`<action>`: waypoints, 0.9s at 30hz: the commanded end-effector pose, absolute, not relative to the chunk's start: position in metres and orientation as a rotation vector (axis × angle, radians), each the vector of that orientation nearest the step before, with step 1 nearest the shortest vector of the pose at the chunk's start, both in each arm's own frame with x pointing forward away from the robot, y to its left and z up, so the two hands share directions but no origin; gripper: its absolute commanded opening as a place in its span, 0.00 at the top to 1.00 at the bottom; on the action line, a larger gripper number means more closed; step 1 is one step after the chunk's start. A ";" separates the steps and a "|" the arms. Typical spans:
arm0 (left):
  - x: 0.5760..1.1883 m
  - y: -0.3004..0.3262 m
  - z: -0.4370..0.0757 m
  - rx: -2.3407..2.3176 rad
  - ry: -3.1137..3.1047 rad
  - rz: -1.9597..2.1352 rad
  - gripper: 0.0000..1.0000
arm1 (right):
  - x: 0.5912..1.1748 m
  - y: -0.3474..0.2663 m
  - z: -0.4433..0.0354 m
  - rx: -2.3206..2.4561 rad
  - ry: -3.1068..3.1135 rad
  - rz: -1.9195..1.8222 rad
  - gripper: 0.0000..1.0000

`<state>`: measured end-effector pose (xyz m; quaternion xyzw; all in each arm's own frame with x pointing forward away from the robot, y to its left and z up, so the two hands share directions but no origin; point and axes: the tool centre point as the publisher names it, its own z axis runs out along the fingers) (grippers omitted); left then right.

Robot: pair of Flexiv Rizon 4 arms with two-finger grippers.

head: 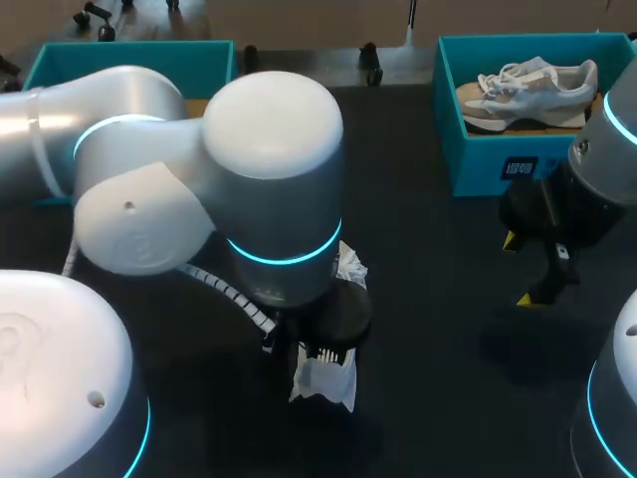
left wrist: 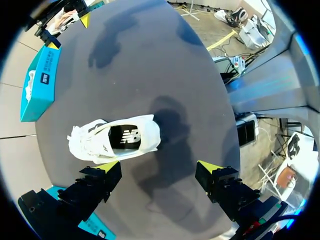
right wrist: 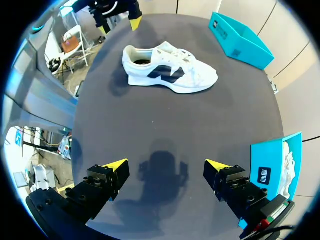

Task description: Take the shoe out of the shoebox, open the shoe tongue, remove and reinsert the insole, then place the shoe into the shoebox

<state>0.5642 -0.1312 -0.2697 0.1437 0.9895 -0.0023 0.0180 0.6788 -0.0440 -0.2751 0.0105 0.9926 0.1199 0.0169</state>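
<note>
While the dark desk (head: 438, 309) carries a teal shoebox (head: 488, 164) at its far right corner with a second shoe (head: 532, 90) inside, and a second shoebox (head: 129, 50) at the far left, the white shoe (left wrist: 117, 140) in hand is out in the open. It sits near the middle of the desk, well apart from both boxes, and in the right wrist view it stands on its sole. I judge it light, with a stiff foam sole and a soft mesh upper that would crumple under a pinch. The firmer heel collar (right wrist: 140, 56) or the sides of the sole look the better hold for steadying it. The tongue and the thin, floppy insole call for a gentle pinch at an edge, and the insole itself can be made out. The left arm (head: 269, 159) reaches in over the middle and points straight down, hiding most of the shoe from the head view. Its left gripper (left wrist: 159, 172) hangs above the desk with fingers wide apart and empty, the shoe just ahead of one finger and not between the two. The right arm (head: 597, 169) is near the right-hand box. Its right gripper (right wrist: 166, 167) is over bare desk, fingers likewise apart and empty, with the shoe well ahead of it.
</note>
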 end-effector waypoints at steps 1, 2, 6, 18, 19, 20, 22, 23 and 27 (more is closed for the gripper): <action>0.564 -0.125 -0.271 0.450 3.072 -0.046 0.00 | 0.678 -0.044 -0.276 0.034 3.082 0.371 0.00; 0.564 -0.125 -0.271 0.450 3.072 -0.046 0.00 | 0.678 -0.044 -0.276 0.034 3.082 0.371 0.00; 0.570 -0.129 -0.275 0.449 3.067 -0.048 0.00 | 0.678 -0.044 -0.276 0.034 3.082 0.371 0.00; 0.583 -0.123 -0.279 0.417 3.077 -0.093 0.00 | 0.678 -0.044 -0.276 0.034 3.082 0.371 0.00; 0.583 -0.122 -0.281 0.422 3.078 -0.099 0.00 | 0.678 -0.044 -0.276 0.034 3.082 0.371 0.00; 0.584 -0.122 -0.283 0.429 3.084 -0.105 0.00 | 0.678 -0.044 -0.276 0.034 3.082 0.371 0.00; 0.585 -0.123 -0.287 0.431 3.086 -0.108 0.00 | 0.678 -0.044 -0.276 0.034 3.082 0.371 0.00; 0.586 -0.124 -0.289 0.434 3.093 -0.114 0.00 | 0.678 -0.044 -0.276 0.034 3.082 0.371 0.00; 0.587 -0.128 -0.298 0.426 3.109 -0.140 0.00 | 0.678 -0.044 -0.276 0.034 3.082 0.371 0.00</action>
